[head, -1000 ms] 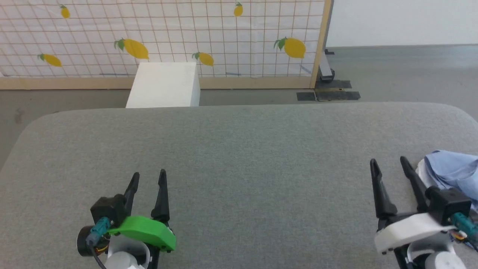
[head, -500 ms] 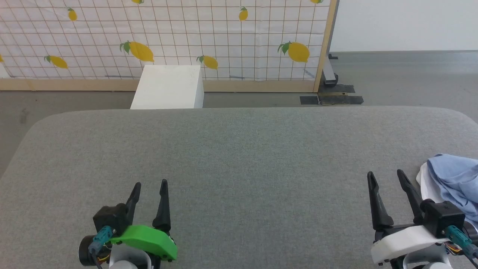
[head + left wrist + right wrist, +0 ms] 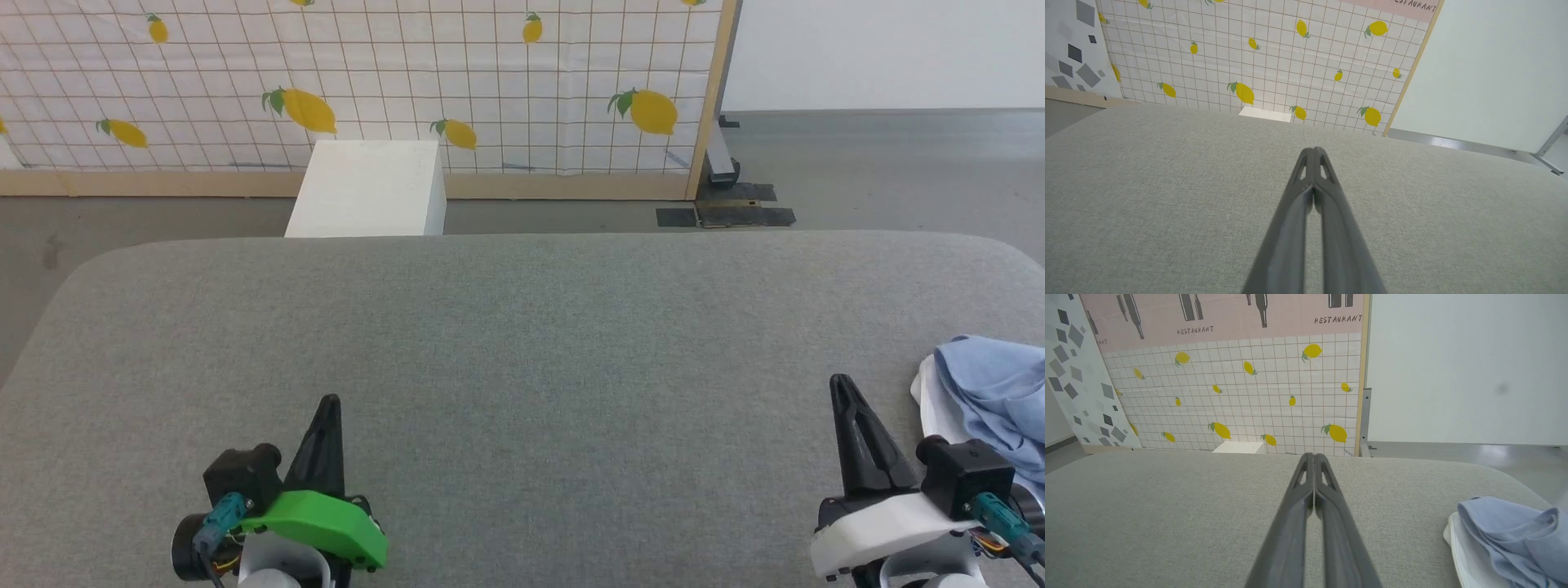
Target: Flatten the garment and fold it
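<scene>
The garment (image 3: 992, 388) is a light blue crumpled heap with a white layer under it, at the right edge of the grey padded table (image 3: 522, 327). It also lies at the lower right of the right wrist view (image 3: 1515, 535). My right gripper (image 3: 841, 384) sits just left of the garment, shut with nothing between its fingers (image 3: 1312, 457). My left gripper (image 3: 329, 402) is held above the near left of the table, also shut and holding nothing (image 3: 1314, 150).
A white box (image 3: 367, 188) stands on the floor beyond the table's far edge. Behind it a lemon-patterned grid screen (image 3: 367, 82) with a wooden frame spans the back. Grey floor (image 3: 882, 163) extends to the right.
Both grippers went from open to shut, holding nothing. The camera tilted slightly between the oldest frame and now; the arms stayed put.
</scene>
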You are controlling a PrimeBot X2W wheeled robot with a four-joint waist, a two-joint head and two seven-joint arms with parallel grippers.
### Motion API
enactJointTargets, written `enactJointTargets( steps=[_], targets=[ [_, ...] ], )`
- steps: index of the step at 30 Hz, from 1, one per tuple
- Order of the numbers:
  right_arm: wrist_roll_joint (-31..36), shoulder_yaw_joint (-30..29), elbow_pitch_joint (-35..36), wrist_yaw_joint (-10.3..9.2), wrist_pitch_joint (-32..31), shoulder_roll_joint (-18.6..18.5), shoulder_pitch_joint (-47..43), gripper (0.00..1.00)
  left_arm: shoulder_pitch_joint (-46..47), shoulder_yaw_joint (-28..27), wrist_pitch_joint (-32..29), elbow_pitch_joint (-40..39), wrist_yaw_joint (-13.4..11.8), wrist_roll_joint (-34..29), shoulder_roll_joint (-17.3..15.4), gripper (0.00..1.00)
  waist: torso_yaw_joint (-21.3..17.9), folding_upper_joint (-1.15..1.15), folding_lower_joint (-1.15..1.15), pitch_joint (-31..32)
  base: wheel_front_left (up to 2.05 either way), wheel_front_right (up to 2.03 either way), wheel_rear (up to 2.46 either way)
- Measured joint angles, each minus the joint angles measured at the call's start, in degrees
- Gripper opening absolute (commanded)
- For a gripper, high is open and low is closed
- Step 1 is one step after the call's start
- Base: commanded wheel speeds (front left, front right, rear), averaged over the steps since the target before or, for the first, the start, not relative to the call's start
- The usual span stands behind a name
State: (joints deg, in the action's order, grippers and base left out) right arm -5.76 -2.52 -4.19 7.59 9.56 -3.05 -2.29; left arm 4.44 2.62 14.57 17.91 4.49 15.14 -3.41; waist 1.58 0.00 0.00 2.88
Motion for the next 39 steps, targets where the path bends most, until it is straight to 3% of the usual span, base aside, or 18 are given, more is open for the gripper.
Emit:
enactJointTargets(
  steps=[39],
  targets=[
    [1.48, 0.68, 1.00, 0.00, -3.01, 0.00, 0.03, 0.00, -0.63, -0.60, -4.46, -5.52, -1.09, -4.08, 0.00, 0.00, -0.50, 0.00, 0.00, -0.90, 0.00, 0.00, 0.00]
  ],
)
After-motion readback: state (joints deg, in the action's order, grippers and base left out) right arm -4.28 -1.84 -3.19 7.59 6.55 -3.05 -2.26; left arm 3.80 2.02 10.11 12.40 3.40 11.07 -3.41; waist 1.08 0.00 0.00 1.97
